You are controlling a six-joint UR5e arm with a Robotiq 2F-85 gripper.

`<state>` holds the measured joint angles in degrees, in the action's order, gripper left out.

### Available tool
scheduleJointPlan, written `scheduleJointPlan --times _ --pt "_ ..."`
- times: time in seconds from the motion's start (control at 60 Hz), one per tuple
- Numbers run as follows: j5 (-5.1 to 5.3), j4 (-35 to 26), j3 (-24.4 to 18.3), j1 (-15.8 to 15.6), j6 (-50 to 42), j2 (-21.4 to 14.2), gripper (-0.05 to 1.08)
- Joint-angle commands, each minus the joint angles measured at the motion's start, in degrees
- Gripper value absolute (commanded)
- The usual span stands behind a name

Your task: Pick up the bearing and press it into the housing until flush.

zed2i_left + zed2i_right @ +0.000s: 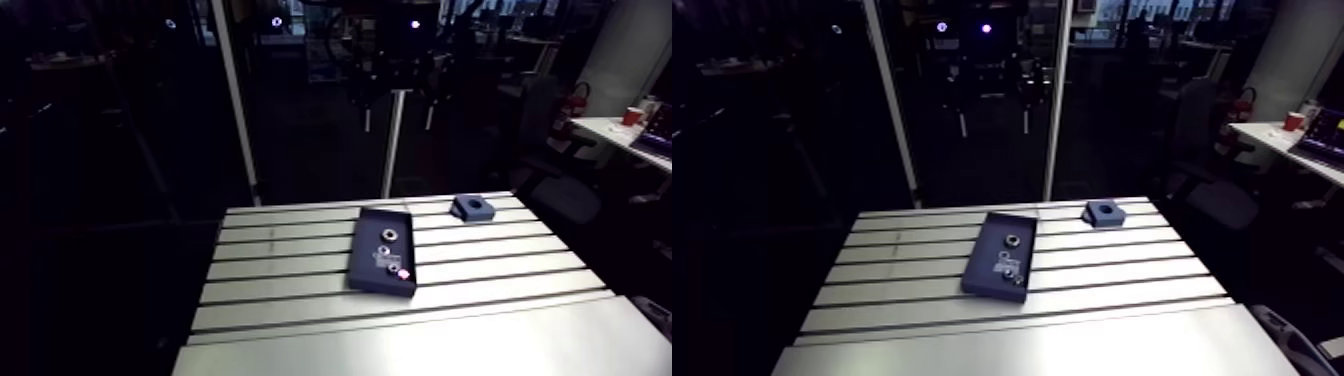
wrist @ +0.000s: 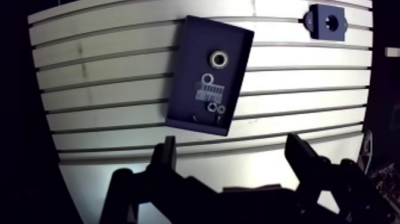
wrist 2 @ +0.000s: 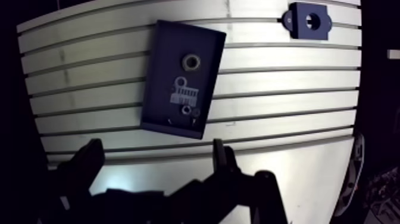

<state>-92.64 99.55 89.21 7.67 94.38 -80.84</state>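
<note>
On the counter [image 2: 107, 77], a dark tray [image 2: 190, 59] lies skewed across the slots, and the bearing [image 2: 218, 59] sits in the half farther from the gripper, clear of the walls with bare floor all round. The housing [image 2: 318, 30] sits alone near the counter's far edge, well apart from the tray. The gripper [image 2: 232, 143] hangs wide open and empty, just short of the tray's near rim, with open counter either side.

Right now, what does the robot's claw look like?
The claw is black, almost a shadow shape. It has two chunky fingers with angled tips, joined to a dark blocky body. No markings show on it, and the rest of the arm is out of sight.
</note>
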Motion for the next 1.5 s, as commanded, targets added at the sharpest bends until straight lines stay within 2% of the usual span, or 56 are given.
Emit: scheduleJointPlan --times 0.017,0.217,0.567,0.933,1.0,1.033,1.183,1.333,1.383,1.5 --pt "0.23 4.25 1.99 0.16 2.26 2.50 0.00" --pt "0.31 9.23 4.66 1.02 4.53 5.13 0.01" --pt "0.31 14.91 6.34 1.02 6.99 10.16 0.01" --pt "0.39 20.34 9.68 1.96 7.34 12.38 0.01" --pt "0.39 20.55 10.28 2.41 7.36 12.66 0.04" --pt "0.32 20.56 10.65 2.84 7.27 12.77 0.10" --pt "0.31 20.56 11.10 3.15 7.66 13.87 0.11" --pt "0.31 20.71 11.12 3.16 8.94 14.84 0.17" --pt "0.31 21.61 11.12 3.15 9.03 15.46 0.23" --pt "0.33 22.31 11.04 2.98 9.04 16.25 0.25"
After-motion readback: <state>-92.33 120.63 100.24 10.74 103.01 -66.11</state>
